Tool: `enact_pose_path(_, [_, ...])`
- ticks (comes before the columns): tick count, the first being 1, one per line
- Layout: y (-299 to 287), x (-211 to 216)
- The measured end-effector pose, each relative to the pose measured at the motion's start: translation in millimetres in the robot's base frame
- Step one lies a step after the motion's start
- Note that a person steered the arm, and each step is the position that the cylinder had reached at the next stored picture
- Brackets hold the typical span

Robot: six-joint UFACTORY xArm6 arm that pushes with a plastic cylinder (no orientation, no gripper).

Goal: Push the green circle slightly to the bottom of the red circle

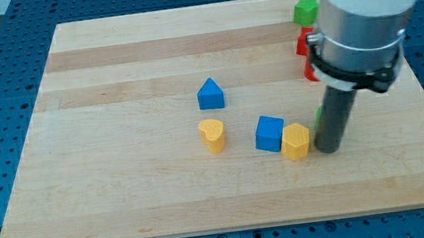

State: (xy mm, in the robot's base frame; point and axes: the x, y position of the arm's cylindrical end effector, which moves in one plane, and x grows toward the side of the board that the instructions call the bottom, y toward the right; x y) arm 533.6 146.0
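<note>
My tip [328,150] rests on the wooden board [123,185] at the view's right, just right of a yellow hexagon [295,141]. A thin sliver of a green block [319,113] shows at the rod's left edge, mostly hidden behind it, so its shape cannot be made out. Two red blocks [300,43] [310,72] peek out from behind the arm's body above the tip; their shapes are hidden. Another green block [306,10] sits near the view's top, left of the arm.
A blue cube [270,133] touches the yellow hexagon's left side. A yellow heart [212,135] and a blue triangle-topped block [210,94] stand near the board's middle. The arm's body covers the board's upper right corner.
</note>
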Motion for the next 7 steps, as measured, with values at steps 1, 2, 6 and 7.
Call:
enact_pose_path(1, [34,-1])
enact_pose_path(2, [35,-23])
enact_pose_path(6, [6,-18])
enact_pose_path(7, [14,-38])
